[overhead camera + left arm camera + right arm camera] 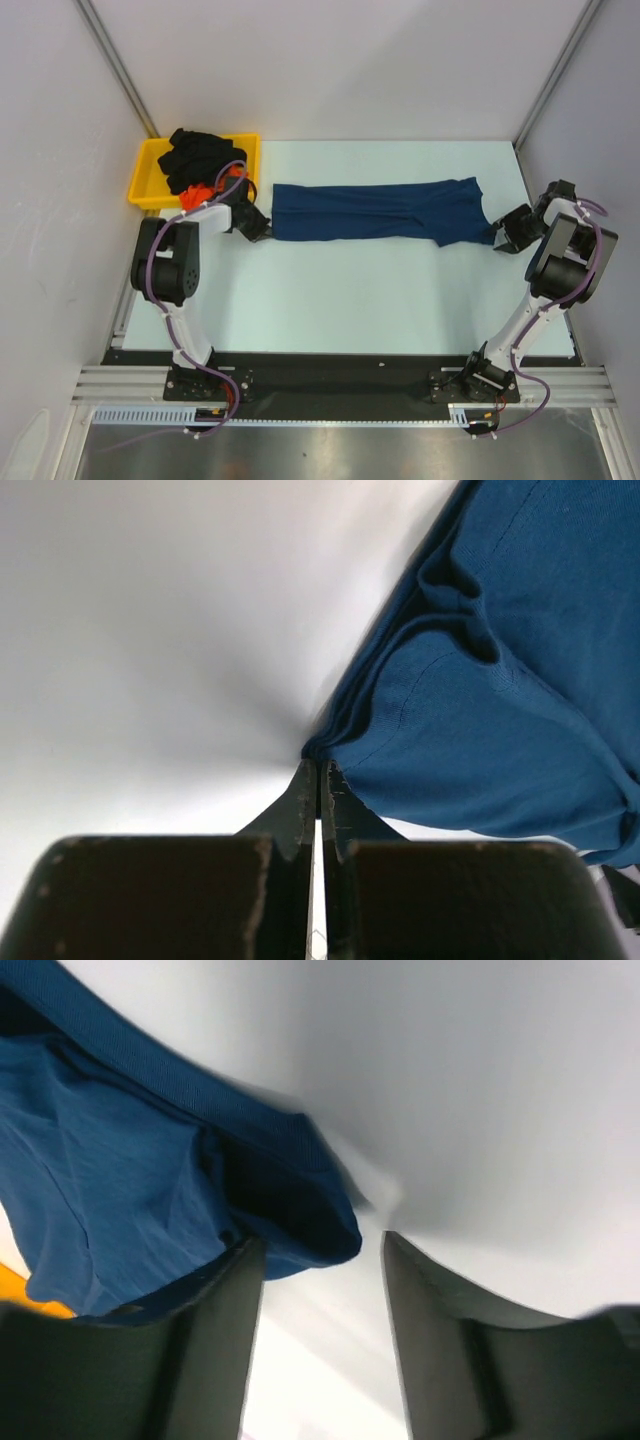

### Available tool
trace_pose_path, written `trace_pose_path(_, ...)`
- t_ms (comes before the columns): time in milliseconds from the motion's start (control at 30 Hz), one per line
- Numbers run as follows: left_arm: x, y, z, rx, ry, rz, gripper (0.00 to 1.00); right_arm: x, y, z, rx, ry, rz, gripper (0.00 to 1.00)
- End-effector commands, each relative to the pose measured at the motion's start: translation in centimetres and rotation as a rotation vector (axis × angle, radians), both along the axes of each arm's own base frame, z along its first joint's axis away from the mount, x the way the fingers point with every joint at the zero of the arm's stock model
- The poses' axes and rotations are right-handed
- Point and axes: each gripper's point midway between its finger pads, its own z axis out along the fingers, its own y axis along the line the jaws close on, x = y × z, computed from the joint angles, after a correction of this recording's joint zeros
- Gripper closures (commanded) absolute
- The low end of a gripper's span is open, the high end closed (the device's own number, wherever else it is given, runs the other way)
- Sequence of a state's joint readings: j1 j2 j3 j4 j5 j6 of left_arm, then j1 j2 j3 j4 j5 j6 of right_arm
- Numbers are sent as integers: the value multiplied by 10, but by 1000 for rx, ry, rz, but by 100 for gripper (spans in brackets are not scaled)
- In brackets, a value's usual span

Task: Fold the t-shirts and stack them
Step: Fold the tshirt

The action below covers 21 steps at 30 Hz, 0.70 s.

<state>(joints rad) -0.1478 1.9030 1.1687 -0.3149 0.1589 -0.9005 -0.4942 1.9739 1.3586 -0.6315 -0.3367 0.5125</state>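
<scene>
Beyond the left end effector [255, 225] and to its outer side, a yellow tray [140, 182] holds a black t-shirt [200, 155] and an orange-red t-shirt [203, 189], both bunched up and not yet folded, so most of the task looks undone. The left end effector is closed, and its tips appear to pinch a corner of the navy t-shirt [380, 212] at the near end of the cloth. This shirt is folded lengthwise into a long strip that lies flat on the surface [350, 300], stretched between the two end effectors. It still needs folding across its length, and no stack exists yet. At the far end of the strip, the right end effector [508, 232] stands open, the neck end of the shirt reaching into the gap beside one finger, not yet clamped. Only the overhead view shows the tray and the whole strip. The left wrist view alone shows the layered edges meeting the closed tips, and the right wrist view alone shows the cloth lying between the open jaws.
</scene>
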Motion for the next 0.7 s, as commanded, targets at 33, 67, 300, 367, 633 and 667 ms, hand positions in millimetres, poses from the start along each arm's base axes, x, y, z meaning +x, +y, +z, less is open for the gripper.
trace_pose_path(33, 13, 9, 7, 56, -34, -30, 100, 8, -11, 1, -32, -6, 3, 52)
trace_pose_path(67, 12, 10, 6, 62, -37, -37, 100, 8, -12, 0, -31, 0, 4, 65)
trace_pose_path(300, 0, 16, 6, 95, -22, -75, 100, -8, -21, 4, -106, 55, -3, 100)
trace_pose_path(367, -11, 17, 5, 103, -18, -83, 100, -20, -19, 3, -121, 84, 2, 100)
trace_pose_path(633, -62, 27, 10, 116, -8, -97, 100, -60, -20, 21, -233, 106, -11, 100)
trace_pose_path(667, -67, 27, 10, 112, -3, -99, 100, -63, -21, 21, -245, 117, -2, 100)
